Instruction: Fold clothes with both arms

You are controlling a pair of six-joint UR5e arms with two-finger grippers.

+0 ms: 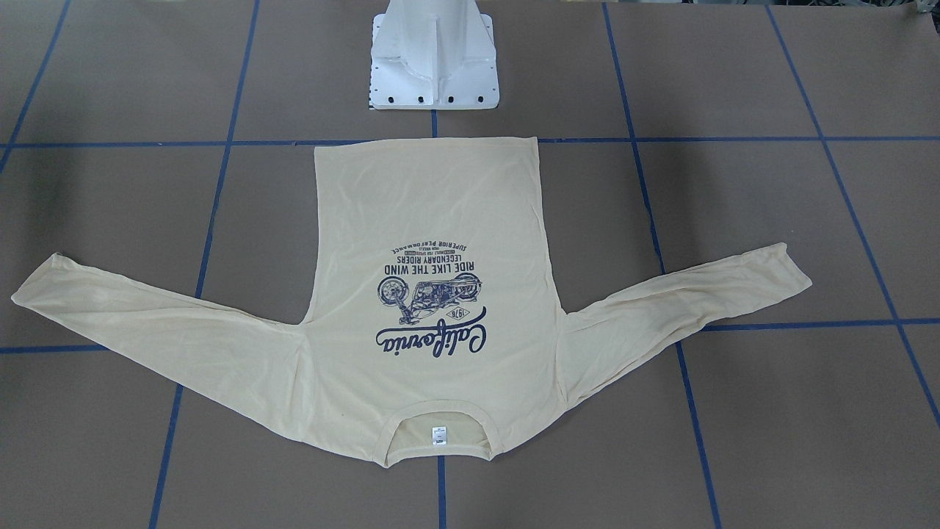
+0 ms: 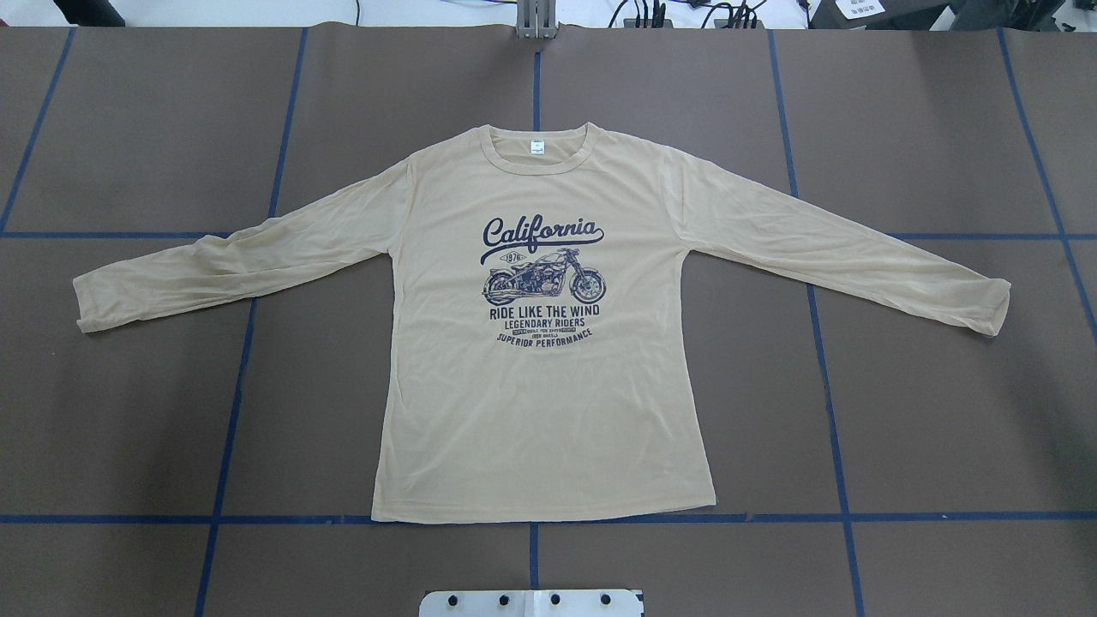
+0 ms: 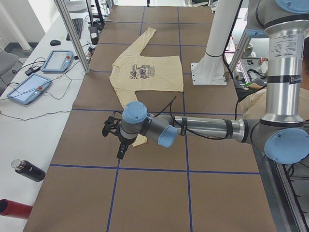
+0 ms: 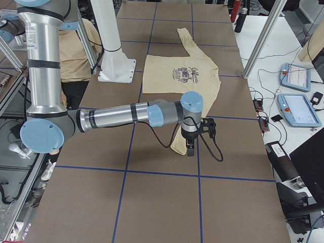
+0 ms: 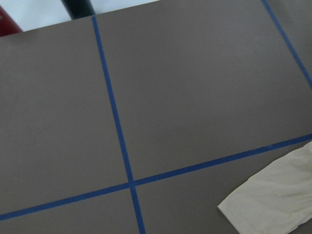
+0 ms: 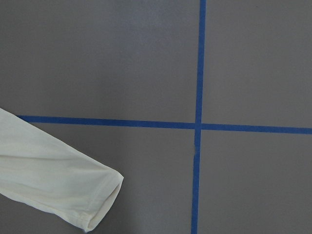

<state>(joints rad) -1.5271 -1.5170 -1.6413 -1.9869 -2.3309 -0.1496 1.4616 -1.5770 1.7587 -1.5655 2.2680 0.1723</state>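
Both sleeves of the T-shirt (image 2: 548, 411) lie flat, hem toward the white pedestal base (image 1: 433, 66), so no fold is made yet. The left gripper (image 3: 120, 151) and the right gripper (image 4: 190, 148) hang near the cuffs; spread or pressed together, I cannot tell.

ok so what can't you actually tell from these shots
Neck label: print too small in every view.
Back of the shirt: hidden, it lies print side up.
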